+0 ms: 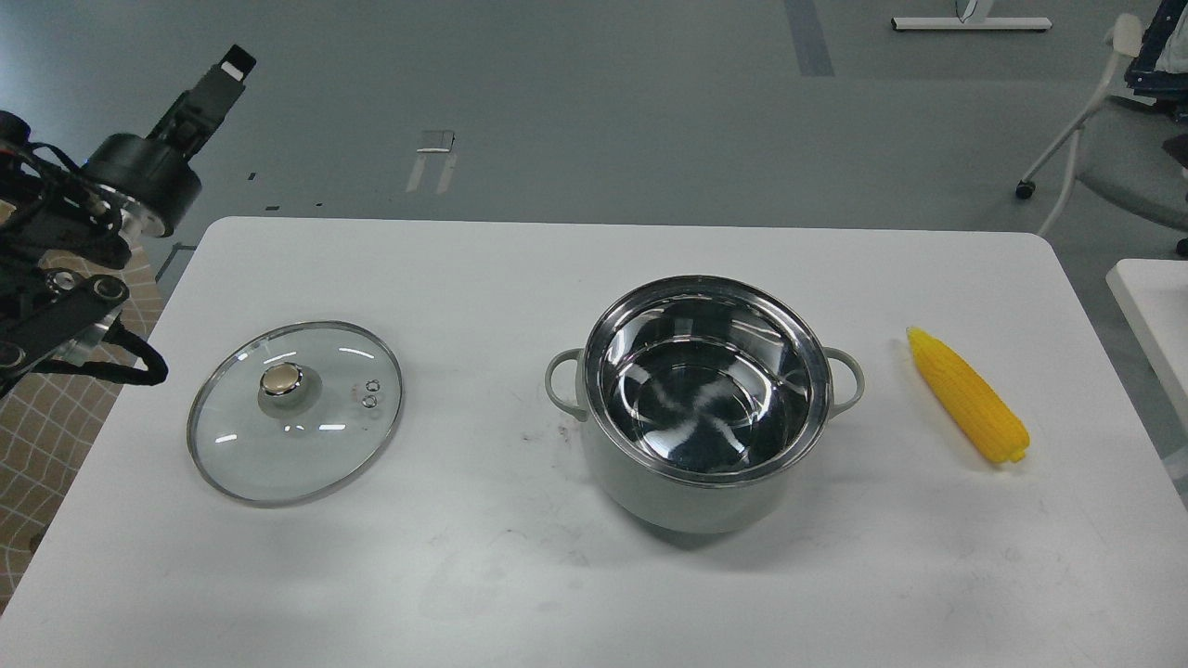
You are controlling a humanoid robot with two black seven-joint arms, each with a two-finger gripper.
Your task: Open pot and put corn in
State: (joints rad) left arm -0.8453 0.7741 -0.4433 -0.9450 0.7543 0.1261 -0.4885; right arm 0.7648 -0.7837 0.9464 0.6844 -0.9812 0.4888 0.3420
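The pale grey-green pot (691, 496) stands open in the middle of the white table (483, 575), and its shiny steel inside is empty. The yellow corn (970, 397) lies on the table to the right of the pot, apart from it, tapered end pointing away from me. The glass lid (297, 436) with its brass-coloured knob (281, 378) lies flat on the table at the left. My left gripper (218, 82) is raised high at the upper left, off the table's far left corner, seen edge-on and holding nothing I can see. My right gripper is out of view.
A checked cloth (46, 436) hangs beside the table's left edge under my left arm. A second white table (1151, 297) and a wheeled chair (1104, 148) stand at the right, beyond the table's edge.
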